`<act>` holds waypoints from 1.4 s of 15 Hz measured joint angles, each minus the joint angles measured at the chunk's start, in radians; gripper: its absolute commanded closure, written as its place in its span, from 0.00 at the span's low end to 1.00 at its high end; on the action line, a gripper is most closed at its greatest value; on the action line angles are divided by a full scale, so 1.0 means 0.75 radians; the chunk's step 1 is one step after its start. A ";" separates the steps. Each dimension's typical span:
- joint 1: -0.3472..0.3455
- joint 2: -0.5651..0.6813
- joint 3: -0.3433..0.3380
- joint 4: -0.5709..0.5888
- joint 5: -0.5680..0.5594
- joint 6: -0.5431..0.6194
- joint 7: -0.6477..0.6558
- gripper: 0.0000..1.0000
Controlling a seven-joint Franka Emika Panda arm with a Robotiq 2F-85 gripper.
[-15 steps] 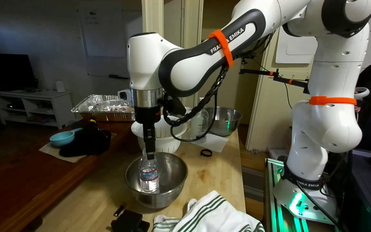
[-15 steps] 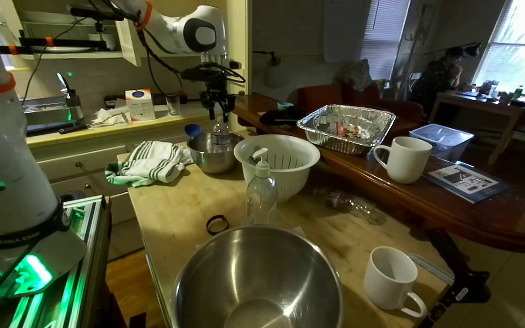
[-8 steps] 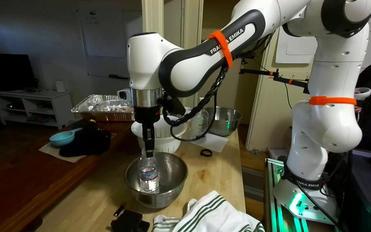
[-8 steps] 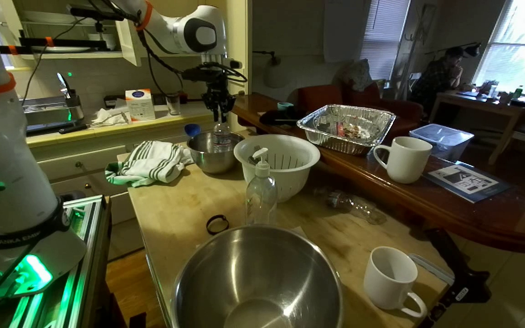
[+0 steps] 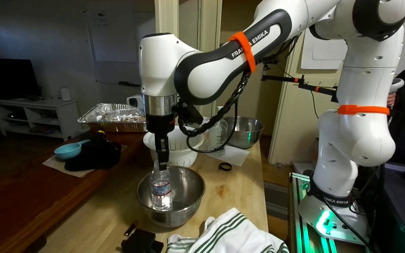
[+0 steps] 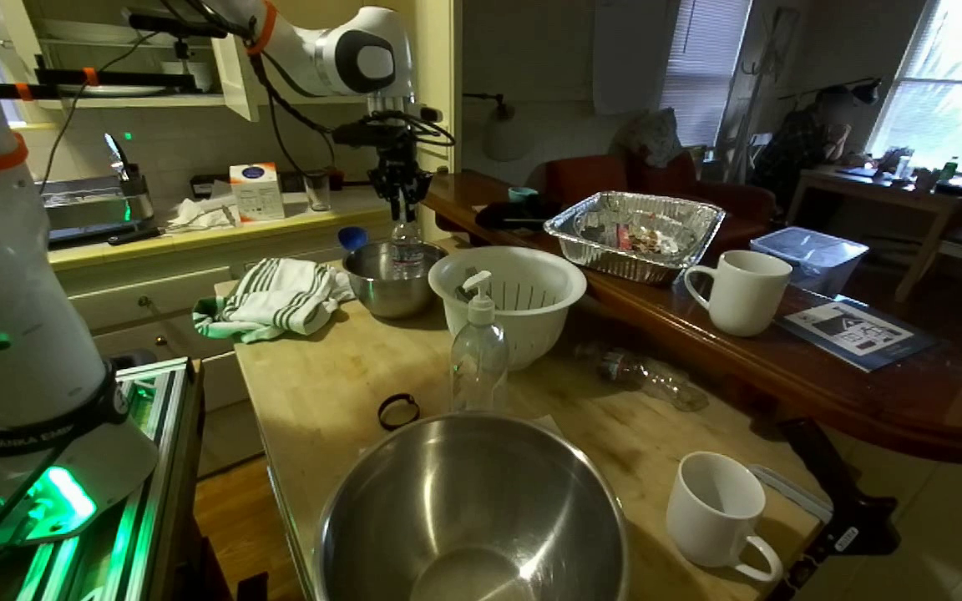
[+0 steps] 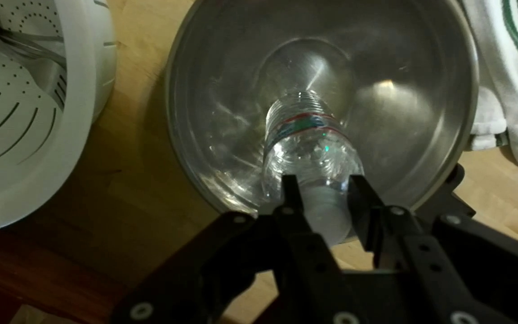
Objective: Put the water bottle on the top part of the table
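Note:
The water bottle [image 5: 161,191] is clear with a red-edged label and a white cap. It stands nearly upright, leaning slightly, in the steel bowl [image 5: 174,218], also in an exterior view [image 6: 406,250] and the wrist view [image 7: 310,139]. My gripper [image 5: 164,167] points down with its fingers closed around the bottle's neck and cap; they also show in an exterior view [image 6: 404,219] and the wrist view [image 7: 322,184]. I cannot tell whether the bottle's base touches the bowl. The table's raised dark brown top [image 5: 23,200] runs beside the lower light counter; it also shows in an exterior view [image 6: 857,401].
A white colander [image 6: 523,325] stands beside the bowl, a pump bottle [image 6: 479,367] near it. A striped towel [image 5: 230,235] and black object [image 5: 141,242] lie near the bowl. The raised top carries a foil tray [image 5: 118,126], blue cup [image 5: 68,151] and mug [image 6: 740,292].
The gripper's fingers have closed on the bottle's neck. The arm has hardly risen, and the bottle has hardly moved up with it. The bowl has not moved.

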 measured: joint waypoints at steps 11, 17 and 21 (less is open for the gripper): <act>-0.020 -0.105 -0.037 0.284 0.124 -0.410 -0.368 0.69; -0.020 -0.096 -0.038 0.295 0.124 -0.419 -0.386 0.92; -0.017 -0.085 -0.035 0.340 0.094 -0.415 -0.367 0.92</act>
